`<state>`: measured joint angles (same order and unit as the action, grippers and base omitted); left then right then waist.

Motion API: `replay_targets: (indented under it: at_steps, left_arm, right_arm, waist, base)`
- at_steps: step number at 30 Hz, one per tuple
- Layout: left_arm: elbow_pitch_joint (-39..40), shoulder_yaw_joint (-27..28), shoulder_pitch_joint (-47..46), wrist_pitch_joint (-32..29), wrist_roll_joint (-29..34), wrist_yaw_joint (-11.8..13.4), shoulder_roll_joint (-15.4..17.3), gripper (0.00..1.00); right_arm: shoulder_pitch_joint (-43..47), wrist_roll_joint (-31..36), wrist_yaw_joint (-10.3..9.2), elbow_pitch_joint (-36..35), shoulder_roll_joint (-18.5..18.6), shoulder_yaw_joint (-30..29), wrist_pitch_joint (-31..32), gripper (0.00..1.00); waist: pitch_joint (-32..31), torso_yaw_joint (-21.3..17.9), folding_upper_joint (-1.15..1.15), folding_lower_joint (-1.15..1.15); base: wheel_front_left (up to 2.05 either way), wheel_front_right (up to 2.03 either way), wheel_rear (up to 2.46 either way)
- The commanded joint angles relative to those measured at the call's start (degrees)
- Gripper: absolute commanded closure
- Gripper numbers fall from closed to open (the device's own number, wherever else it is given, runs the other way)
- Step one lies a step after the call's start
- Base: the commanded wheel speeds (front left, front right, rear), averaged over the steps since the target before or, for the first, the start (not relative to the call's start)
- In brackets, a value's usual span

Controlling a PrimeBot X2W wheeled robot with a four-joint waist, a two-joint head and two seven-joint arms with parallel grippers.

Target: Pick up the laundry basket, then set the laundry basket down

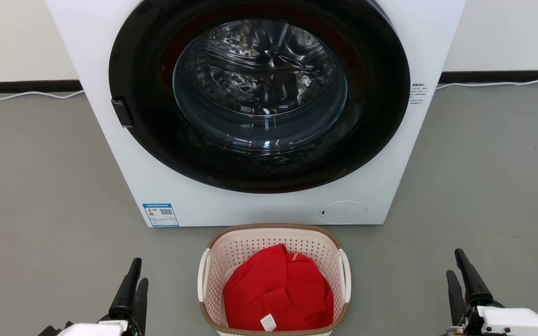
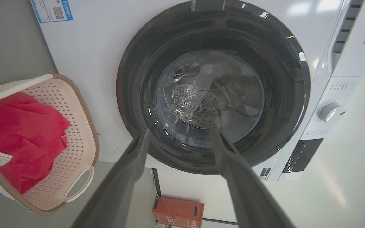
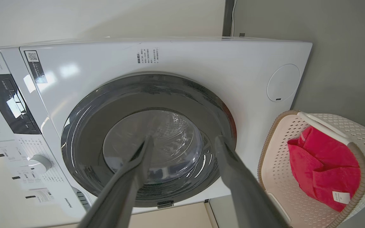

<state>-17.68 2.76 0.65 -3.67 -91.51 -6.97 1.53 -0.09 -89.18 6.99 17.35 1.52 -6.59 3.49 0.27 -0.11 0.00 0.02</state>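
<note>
The pale pink-cream laundry basket (image 1: 273, 240) with a brown rim and white side handles stands on the grey floor just in front of the washing machine, holding a red garment (image 1: 278, 291). My left gripper (image 1: 138, 269) is open at the lower left, well apart from the basket's left handle. At the lower right my right gripper (image 1: 455, 262) is open too, farther from the right handle. The left wrist view has the basket (image 2: 81, 136) at its left edge, beside the open gripper (image 2: 179, 133). In the right wrist view the basket (image 3: 274, 177) lies right of the open gripper (image 3: 182, 139).
A white front-loading washing machine (image 1: 381, 154) with a dark round door (image 1: 157, 154) shut stands right behind the basket. Grey floor (image 1: 40, 186) spreads on both sides. A white cable (image 1: 21, 94) runs along the wall's dark skirting. A small red box (image 2: 177, 210) sits by the wall.
</note>
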Motion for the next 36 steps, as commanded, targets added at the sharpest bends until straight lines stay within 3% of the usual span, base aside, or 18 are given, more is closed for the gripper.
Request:
replay_targets:
  at_steps: [1, 12, 36]
  left_arm:
    - [1.9, 0.0, -1.5, 0.5, 0.9, -0.1, 0.5, 0.00]
    - [1.7, 0.1, -1.6, 2.5, 9.6, -0.2, 0.6, 0.00]
    - [3.5, 0.1, -1.0, 6.4, 30.5, 0.6, 0.6, 0.00]
  right_arm:
    - [-1.2, 1.1, 0.11, -1.9, 0.8, 0.4, -0.6, 0.00]
    - [-1.2, 8.2, 0.15, -2.9, 0.7, 0.5, -2.5, 0.00]
    - [-0.9, 32.7, 0.23, -5.1, 0.9, 1.7, -6.3, 0.00]
  waist:
    - [0.0, 0.0, 0.00, -0.02]
    - [0.0, -0.1, 0.00, -0.02]
    - [-0.3, 0.0, 0.00, -0.02]
  base:
    - [0.00, 0.00, 0.00]
    - [0.00, 0.00, 0.00]
    - [0.00, 0.00, 0.00]
